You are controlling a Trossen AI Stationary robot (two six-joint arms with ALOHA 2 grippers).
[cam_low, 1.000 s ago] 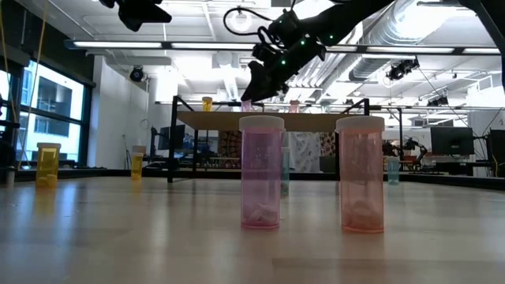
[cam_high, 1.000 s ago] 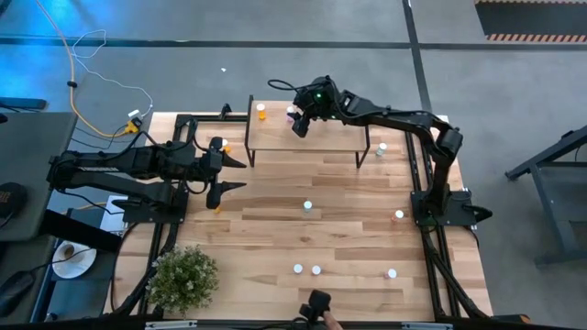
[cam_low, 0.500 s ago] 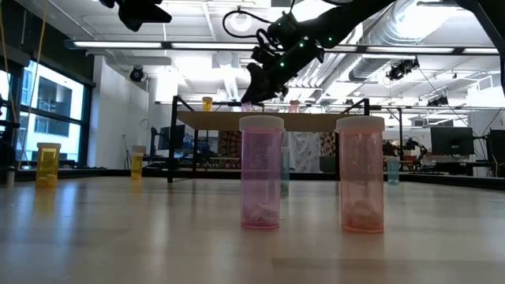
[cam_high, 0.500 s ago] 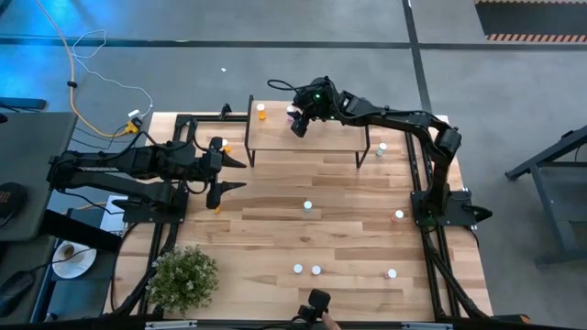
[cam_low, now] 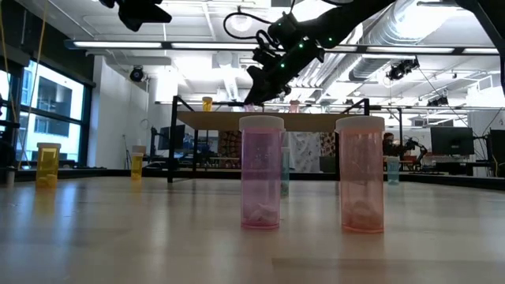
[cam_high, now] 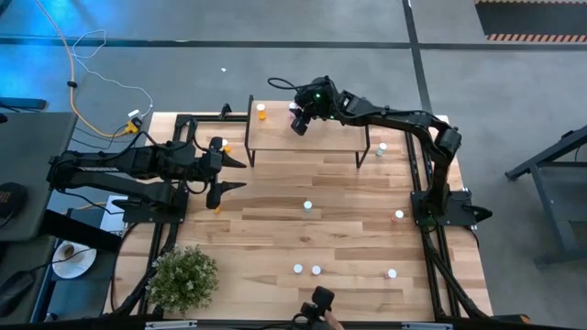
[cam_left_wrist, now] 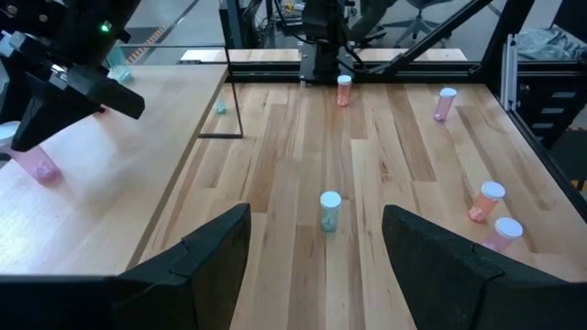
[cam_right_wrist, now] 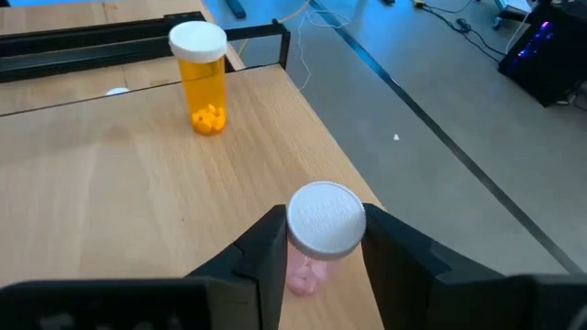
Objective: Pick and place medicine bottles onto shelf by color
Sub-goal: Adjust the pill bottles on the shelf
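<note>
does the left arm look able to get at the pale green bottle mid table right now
Probably yes. The pale green bottle stands alone on bare wood straight ahead of the open left gripper, with nothing between them.

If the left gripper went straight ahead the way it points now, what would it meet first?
Probably the pale green bottle, standing between the open fingers' line in the left gripper's wrist view. Depth is unclear; it could pass above the cap.

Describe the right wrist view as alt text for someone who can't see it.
Two dark fingers of the right gripper flank a small pink bottle with a white cap standing on a light-wood shelf. An orange bottle with a white cap stands farther along the shelf, with grey floor beyond its edge.
</note>
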